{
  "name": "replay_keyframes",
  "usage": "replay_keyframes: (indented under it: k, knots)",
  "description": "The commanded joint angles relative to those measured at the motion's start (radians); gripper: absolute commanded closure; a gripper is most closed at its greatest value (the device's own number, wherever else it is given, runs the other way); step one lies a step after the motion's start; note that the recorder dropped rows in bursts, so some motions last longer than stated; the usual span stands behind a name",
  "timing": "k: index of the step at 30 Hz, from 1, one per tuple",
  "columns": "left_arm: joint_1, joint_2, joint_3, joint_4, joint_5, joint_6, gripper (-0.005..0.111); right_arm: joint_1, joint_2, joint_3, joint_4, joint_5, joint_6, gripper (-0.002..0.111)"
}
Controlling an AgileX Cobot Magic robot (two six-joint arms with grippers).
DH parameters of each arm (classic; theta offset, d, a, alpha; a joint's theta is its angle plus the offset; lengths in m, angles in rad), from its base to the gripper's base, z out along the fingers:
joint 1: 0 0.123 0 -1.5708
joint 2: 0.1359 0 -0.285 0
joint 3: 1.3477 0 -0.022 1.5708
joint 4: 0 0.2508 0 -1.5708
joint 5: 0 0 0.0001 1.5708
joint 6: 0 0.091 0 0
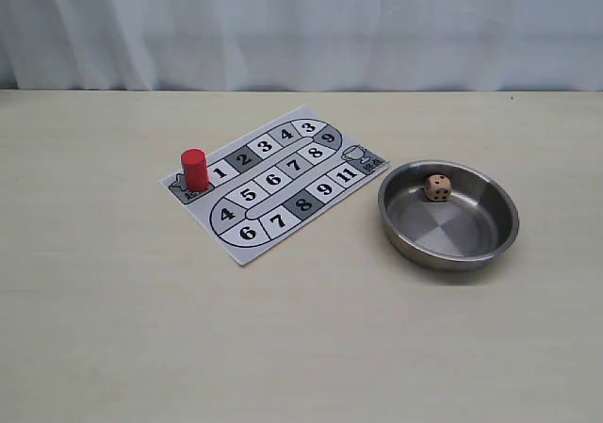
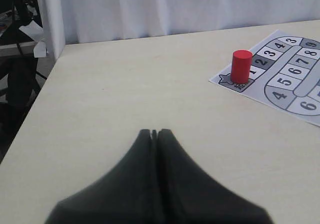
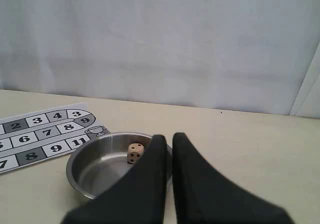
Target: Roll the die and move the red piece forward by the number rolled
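The red piece (image 1: 194,170) (image 2: 241,66) stands upright on the start square at the left end of the numbered paper board (image 1: 203,206) (image 2: 260,92) (image 3: 50,124). The small tan die (image 1: 437,187) (image 3: 135,153) lies at rest inside the steel bowl (image 1: 388,211) (image 3: 75,160), near its far wall. My left gripper (image 2: 154,132) is shut and empty, hovering over bare table well short of the red piece. My right gripper (image 3: 169,136) is shut and empty, high above the table and well short of the bowl. Neither gripper shows in the exterior view.
The bowl sits just right of the board's finish square with the cup drawing. A white curtain (image 1: 301,27) hangs behind the table. In the left wrist view the table's side edge (image 2: 30,114) shows, with dark stands and clutter beyond it.
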Motion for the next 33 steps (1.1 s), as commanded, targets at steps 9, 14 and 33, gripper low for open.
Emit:
replay_keyframes:
  k: [9, 14, 33]
  knots:
    - [0.0, 0.0, 0.002, -0.006, -0.011, -0.004, 0.107, 0.0, -0.003, 0.001, -0.001, -0.006, 0.003, 0.104]
    - [0.0, 0.0, 0.002, -0.006, -0.011, -0.004, 0.107, 0.0, -0.003, 0.001, -0.001, -0.006, 0.003, 0.104]
    - [0.0, 0.0, 0.002, -0.006, -0.011, -0.004, 0.107, 0.0, -0.003, -0.31, -0.001, 0.034, 0.231, 0.104]
